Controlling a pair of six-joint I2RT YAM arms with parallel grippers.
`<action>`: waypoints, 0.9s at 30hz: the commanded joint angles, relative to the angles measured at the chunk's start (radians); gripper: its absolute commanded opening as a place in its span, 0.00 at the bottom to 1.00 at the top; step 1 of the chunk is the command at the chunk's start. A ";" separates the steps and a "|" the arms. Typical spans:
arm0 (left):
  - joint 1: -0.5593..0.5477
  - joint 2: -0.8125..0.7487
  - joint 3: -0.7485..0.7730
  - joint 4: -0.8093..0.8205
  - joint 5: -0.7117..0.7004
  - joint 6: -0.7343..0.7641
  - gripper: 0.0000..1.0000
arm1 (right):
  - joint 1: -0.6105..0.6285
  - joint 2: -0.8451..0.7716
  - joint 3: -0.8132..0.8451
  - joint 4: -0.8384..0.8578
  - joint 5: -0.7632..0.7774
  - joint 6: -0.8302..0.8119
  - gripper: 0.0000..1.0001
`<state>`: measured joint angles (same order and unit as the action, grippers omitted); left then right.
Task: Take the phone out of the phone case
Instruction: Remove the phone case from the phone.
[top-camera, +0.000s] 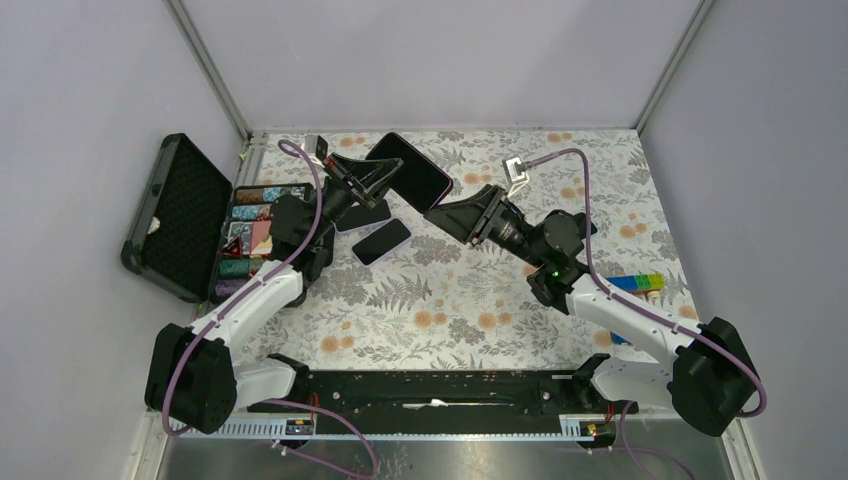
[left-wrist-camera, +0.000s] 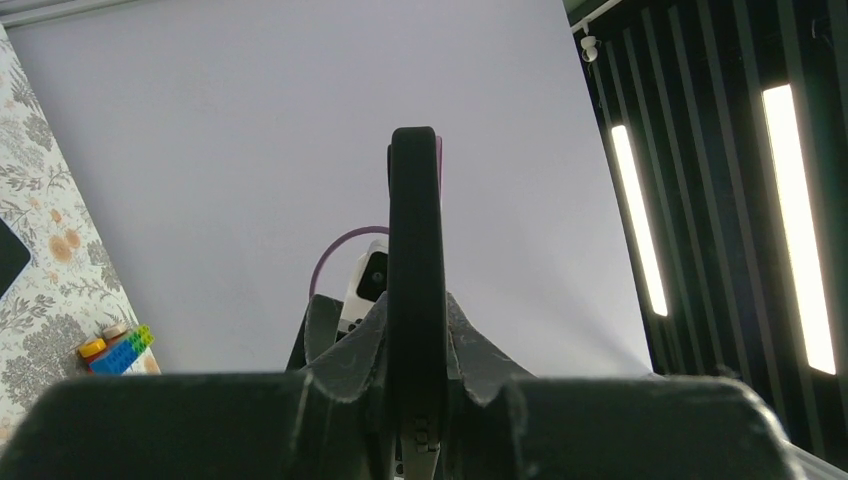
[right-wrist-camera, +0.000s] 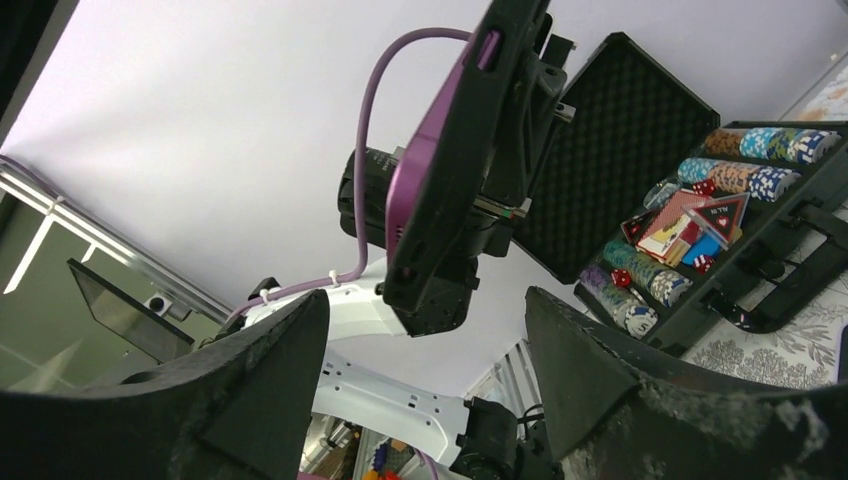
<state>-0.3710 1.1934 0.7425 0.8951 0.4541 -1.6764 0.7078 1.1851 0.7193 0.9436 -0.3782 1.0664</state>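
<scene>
— Where is the phone (top-camera: 408, 168)?
— Lifted off the counter (top-camera: 470, 300), toward the far side, in the left hand (top-camera: 372, 180). The black case (right-wrist-camera: 428, 165) is on it.
— How does the left hand hold it?
— Its fingers are pressed together on the phone's two flat faces. From the left wrist the phone shows edge-on, standing straight up between them.
— And the right hand (top-camera: 450, 213)?
— Spread wide. It points at the phone's free end from the right, and in its own wrist view the phone hangs in line with the gap between the two fingers (right-wrist-camera: 270, 380). I cannot tell whether either finger touches it.
— Anything else around?
— A second phone (top-camera: 381, 241) lies flat on the counter just beside the left hand. An open box of poker chips (top-camera: 185, 215) sits at the left edge, and toy bricks (top-camera: 640, 283) lie by the right arm.
</scene>
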 joint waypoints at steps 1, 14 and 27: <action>-0.005 -0.028 0.032 0.092 -0.030 -0.033 0.00 | 0.013 0.003 0.035 0.071 0.006 -0.017 0.77; -0.009 -0.016 0.003 0.147 -0.006 -0.215 0.00 | 0.012 0.056 0.010 0.068 -0.006 -0.006 0.39; -0.014 -0.032 -0.026 0.136 -0.032 -0.279 0.00 | 0.011 0.008 0.026 -0.426 0.226 -0.112 0.27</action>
<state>-0.3725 1.2011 0.6910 0.8219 0.4328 -1.8160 0.7280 1.1595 0.7441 0.7746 -0.2901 1.0275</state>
